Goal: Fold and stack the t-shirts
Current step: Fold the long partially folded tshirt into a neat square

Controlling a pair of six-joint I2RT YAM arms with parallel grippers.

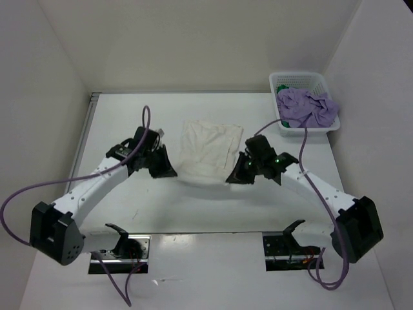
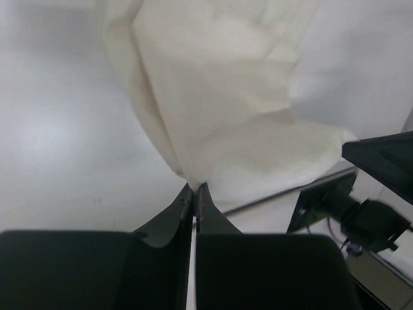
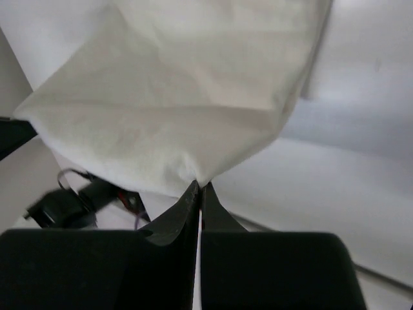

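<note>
clenching left jaws and right jaws on the two near corners of the white shirt [image 1: 206,150] — holding its near edge between them over the bench [image 1: 129,119].

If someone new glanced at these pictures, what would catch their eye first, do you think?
The white t-shirt lies at the table's middle, its near corners pinched by the shut left gripper and right gripper. Next, the lilac t-shirt heaped in the white basket at the far right.
</note>
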